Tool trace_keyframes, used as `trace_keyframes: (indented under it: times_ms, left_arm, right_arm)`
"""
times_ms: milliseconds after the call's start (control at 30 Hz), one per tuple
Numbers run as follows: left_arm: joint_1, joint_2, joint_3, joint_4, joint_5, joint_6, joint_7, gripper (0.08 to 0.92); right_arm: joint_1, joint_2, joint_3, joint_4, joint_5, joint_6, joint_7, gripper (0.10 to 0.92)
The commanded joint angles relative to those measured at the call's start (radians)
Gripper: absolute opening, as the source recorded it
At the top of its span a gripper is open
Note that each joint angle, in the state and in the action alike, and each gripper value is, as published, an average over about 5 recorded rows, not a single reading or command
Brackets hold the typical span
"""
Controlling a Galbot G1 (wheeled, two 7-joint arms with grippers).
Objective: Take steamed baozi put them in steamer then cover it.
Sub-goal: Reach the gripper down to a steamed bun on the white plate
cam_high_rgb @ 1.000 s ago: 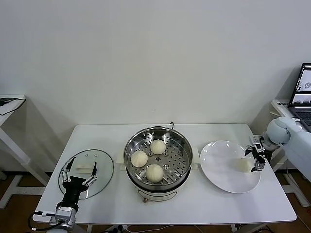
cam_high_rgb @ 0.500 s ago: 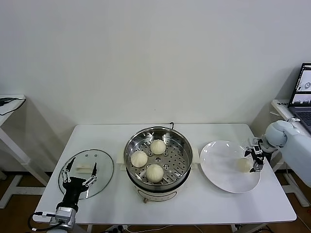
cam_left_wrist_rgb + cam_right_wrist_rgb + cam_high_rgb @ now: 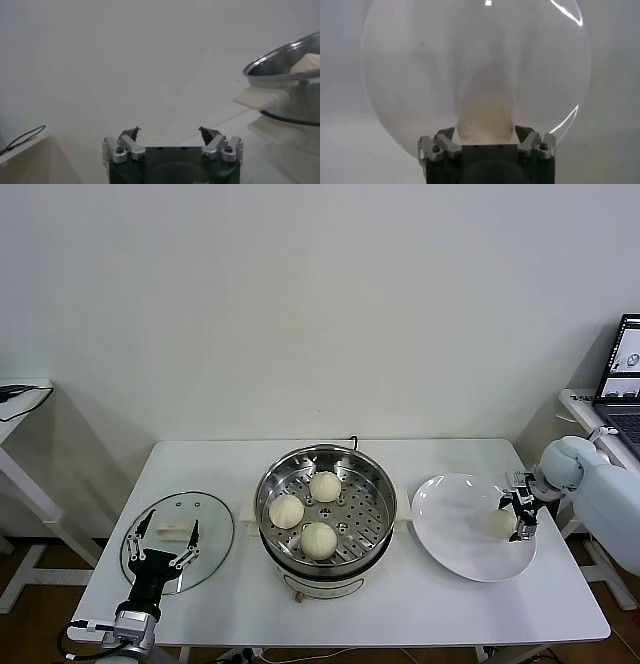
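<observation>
Baozi count, left to right: cover (image 3: 178, 527) lies flat at 9 o'clock of the steamer (image 3: 326, 506), left gripper (image 3: 162, 546) parked over it, fingers spread, empty. Three buns sit in the steamer. Last baozi (image 3: 499, 523) rests on the white plate (image 3: 455, 529) at 3 o'clock; right gripper (image 3: 521, 506) straddles it, fingers released, bun between them in the wrist view. We judge: centre, sink lower, close gently to avoid denting.

No words, numbers or signs are showing clearly anywhere — the laptop (image 3: 622, 374) at the side is glowing, but its screen is too tiny to read.
</observation>
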State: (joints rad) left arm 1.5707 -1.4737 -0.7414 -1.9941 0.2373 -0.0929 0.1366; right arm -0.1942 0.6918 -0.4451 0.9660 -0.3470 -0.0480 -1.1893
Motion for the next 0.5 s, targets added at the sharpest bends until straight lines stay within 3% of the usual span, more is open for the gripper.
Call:
trace_keyframes:
  times_ms: [33, 167, 333, 500]
  left_arm:
    - [-0.001, 0.001, -0.001, 0.006, 0.0, -0.002, 0.0, 0.823]
    - [-0.004, 0.0, -0.001, 0.011, 0.0, -0.003, 0.0, 0.823]
    - [-0.004, -0.001, 0.002, 0.012, 0.001, -0.004, 0.0, 0.823]
    - [-0.003, 0.0, 0.003, 0.01, 0.003, -0.004, 0.0, 0.823]
  right_arm:
    - [-0.003, 0.005, 0.009, -0.007, -0.007, 0.002, 0.002, 0.823]
    - [-0.005, 0.003, 0.011, -0.003, -0.007, 0.003, 0.004, 0.796]
    - [-0.008, -0.001, 0.013, 0.0, -0.011, 0.005, 0.007, 0.677]
    - [-0.007, -0.01, 0.013, 0.01, -0.003, 0.005, 0.003, 0.646]
